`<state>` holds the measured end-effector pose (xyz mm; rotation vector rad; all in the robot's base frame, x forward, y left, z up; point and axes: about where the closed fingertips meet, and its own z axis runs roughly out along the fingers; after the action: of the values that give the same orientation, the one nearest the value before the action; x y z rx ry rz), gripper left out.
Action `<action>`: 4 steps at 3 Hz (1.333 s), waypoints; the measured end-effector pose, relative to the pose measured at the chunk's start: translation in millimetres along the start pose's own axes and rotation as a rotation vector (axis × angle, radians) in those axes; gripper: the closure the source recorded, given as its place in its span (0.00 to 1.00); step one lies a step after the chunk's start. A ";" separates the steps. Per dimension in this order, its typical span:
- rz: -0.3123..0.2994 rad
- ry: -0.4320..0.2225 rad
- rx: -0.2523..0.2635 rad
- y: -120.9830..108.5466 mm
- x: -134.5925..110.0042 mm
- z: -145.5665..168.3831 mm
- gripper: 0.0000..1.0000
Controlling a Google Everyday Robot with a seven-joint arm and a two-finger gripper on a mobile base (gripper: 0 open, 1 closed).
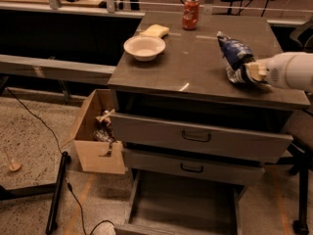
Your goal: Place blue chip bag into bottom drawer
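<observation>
The blue chip bag is at the right side of the grey cabinet top, tilted up on its lower end. My gripper reaches in from the right edge on a white arm and is shut on the bag's lower end, just above the top's front right area. The bottom drawer is pulled out below, at the lower middle of the view, and its flat grey floor shows nothing in it.
On the cabinet top stand a red soda can, a white bowl and a yellow sponge. The two upper drawers stick out slightly. An open cardboard box sits left of the cabinet, with a black pole on the floor.
</observation>
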<state>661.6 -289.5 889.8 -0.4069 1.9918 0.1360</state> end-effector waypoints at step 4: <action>0.026 0.233 -0.082 95.1 93.3 -174.8 1.00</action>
<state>443.3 -269.0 876.0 -0.4670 2.2273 0.1942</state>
